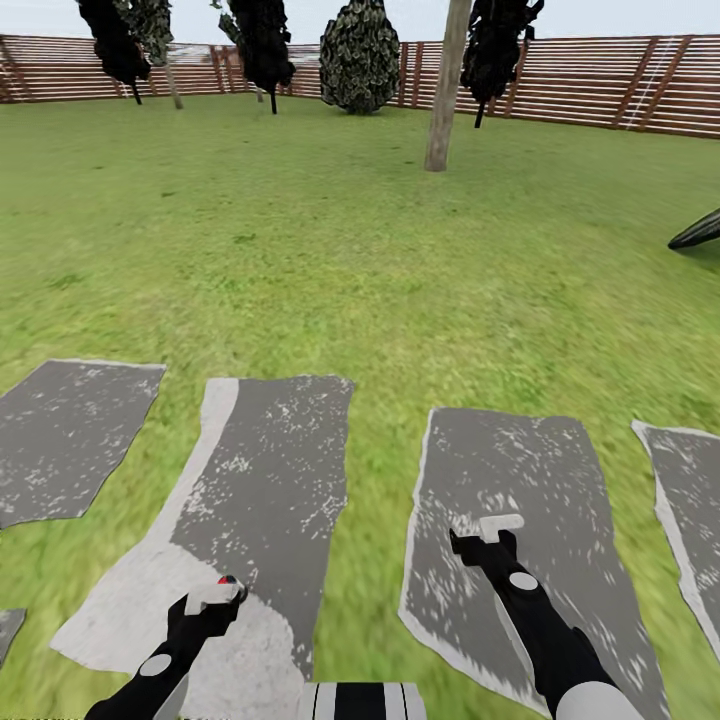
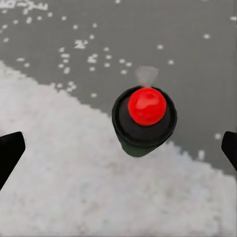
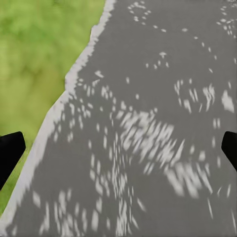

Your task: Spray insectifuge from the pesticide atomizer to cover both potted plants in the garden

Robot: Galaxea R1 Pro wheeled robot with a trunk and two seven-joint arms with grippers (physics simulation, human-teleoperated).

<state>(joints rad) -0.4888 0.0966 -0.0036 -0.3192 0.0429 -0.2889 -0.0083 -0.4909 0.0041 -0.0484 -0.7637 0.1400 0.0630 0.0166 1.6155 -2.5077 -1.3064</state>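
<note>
Grey paving (image 1: 270, 470) lay near on the lawn. Left tool (image 2: 118, 148) stood spread around the atomizer (image 2: 146, 106), untouching; a skewed closure could topple it. Right tool (image 3: 118, 148) gaped, holding nothing.

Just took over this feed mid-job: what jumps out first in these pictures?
The bright red tip of the pesticide atomizer stands out, seen from above between the left claw fingers, standing on a grey paving slab. Ahead lies open green lawn up to a brown slat fence with dark trees. The right claw hangs over another slab, holding nothing.
</note>
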